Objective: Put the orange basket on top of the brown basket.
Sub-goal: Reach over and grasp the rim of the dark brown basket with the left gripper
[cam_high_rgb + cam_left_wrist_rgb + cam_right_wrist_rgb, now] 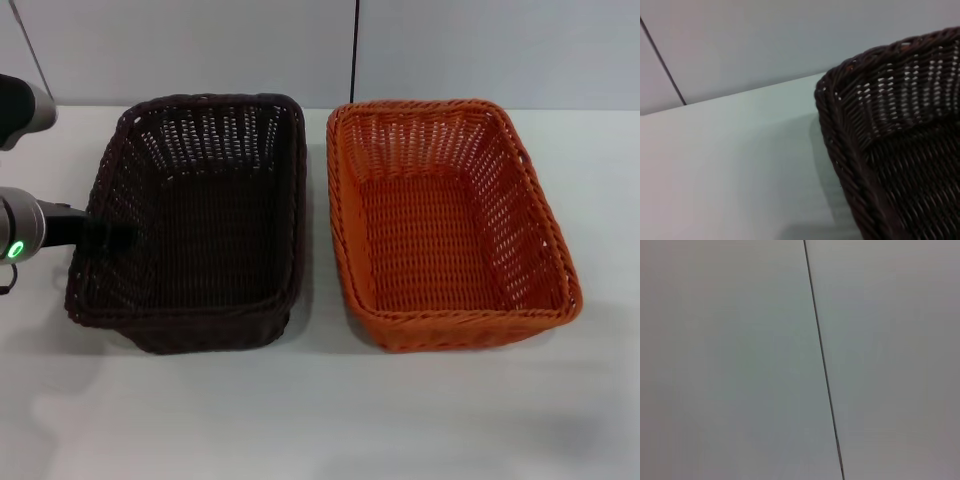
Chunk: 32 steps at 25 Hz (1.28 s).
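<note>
Two baskets sit side by side on a white table (320, 420). The brown basket (190, 225) is on the robot's left. The orange basket (445, 220) is on the robot's right. They are close together with a thin strip of table between them, and they do not touch.

Both baskets have nothing inside them. You can see the woven bottom of each one. Both stand upright with the open side up.

The orange basket is a long box shape. Its long side runs from the near edge of the table toward the back wall (200, 50). It is turned a little, so its near end swings out toward the robot's right. The brown basket also runs front to back, and it is turned the other way, so its near end swings toward the robot's left.

The left gripper (105, 235) is at the left rim of the brown basket, about halfway along that side. It is dark against the dark weave, so I cannot tell if its fingers are open or closed. The left wrist view shows a corner of the brown basket (900, 130) and bare table (730, 170).

The right gripper is not seen in any view. The right wrist view shows only the wall (730, 360).
</note>
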{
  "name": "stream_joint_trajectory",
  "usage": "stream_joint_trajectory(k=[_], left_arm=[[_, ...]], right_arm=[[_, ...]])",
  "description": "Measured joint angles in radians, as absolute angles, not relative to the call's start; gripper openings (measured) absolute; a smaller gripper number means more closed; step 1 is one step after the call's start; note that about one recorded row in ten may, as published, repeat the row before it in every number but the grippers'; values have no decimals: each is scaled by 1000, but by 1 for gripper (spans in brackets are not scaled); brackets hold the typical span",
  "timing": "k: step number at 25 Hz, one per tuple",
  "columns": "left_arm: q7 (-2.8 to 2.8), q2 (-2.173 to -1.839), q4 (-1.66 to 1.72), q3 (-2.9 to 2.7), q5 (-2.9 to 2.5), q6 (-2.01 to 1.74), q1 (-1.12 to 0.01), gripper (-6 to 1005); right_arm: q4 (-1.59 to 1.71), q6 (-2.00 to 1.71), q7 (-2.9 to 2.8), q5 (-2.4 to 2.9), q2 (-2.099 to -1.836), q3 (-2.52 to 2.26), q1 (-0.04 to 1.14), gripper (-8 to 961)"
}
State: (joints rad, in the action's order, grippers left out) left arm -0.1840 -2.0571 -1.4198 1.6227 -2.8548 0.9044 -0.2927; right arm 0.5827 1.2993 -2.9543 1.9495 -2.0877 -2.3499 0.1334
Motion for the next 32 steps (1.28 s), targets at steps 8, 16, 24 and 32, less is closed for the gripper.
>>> stream_joint_trajectory(k=[8,16,24,32], left_arm=[[-196,-2061,-1366,1617,-2842,898,-321,779],[-238,-2062,-1417,1615,-2838,898,-294,700],[-280,-2059,-1463,1614,-2832,889,-270,428],[-881,-2057,-1501,1861,-2485,1011,-285,326]], right_arm=[[585,1302,-2954,1949,-2086,-2350,134,810],[589,1307,-2954,1950,-2086,-2350,133,810],[590,1308,-2954,1952,-2084,-2350,134,811],[590,1309,-2954,1953,-2086,-2352,133,811]])
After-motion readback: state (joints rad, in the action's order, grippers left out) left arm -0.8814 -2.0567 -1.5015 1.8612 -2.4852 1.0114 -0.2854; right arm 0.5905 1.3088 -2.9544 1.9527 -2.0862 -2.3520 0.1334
